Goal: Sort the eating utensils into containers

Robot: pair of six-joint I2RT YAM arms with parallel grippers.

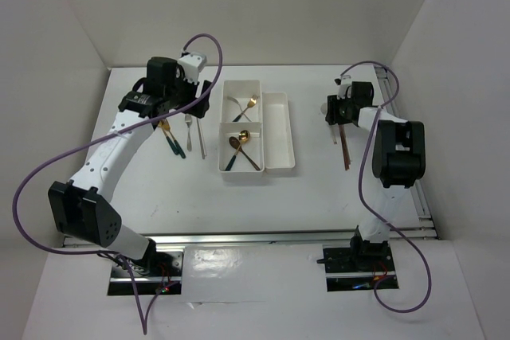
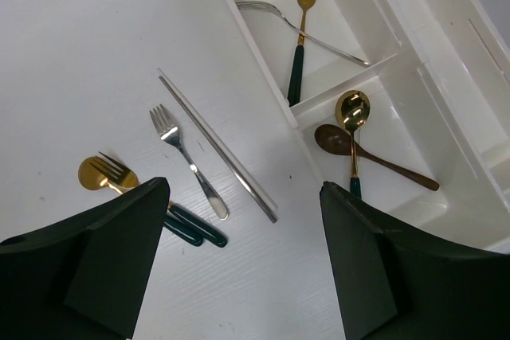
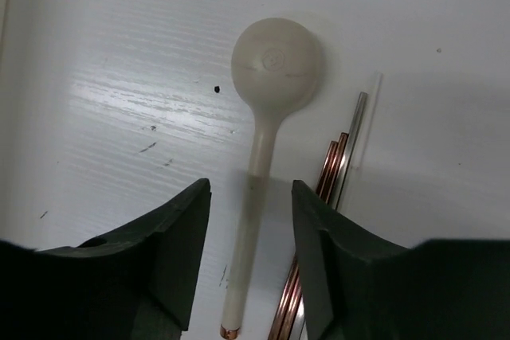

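Dark right fingers fill the bottom of the right wrist view. They are parted and straddle the handle of a white spoon with a gap on each side, so nothing is gripped yet. The left fingers hang wide open and empty over loose cutlery left of the trays.

The white surface carries everything. The wide tray sits mid-surface, with forks in its far compartment and a gold spoon and a brown spoon in the near one. The narrow tray touches its right side and looks empty. Well to the right, copper-coloured chopsticks lie just beside the white spoon's handle, running under the right-hand finger.

The step in hand looks like picking up that spoon. To do it well, the right arm should centre on the handle and perhaps shift slightly away from the chopsticks, so closing does not pinch one along with it. The fingers should come low enough to catch the thin handle, close firmly and lift straight up. The near compartment seems the natural destination.
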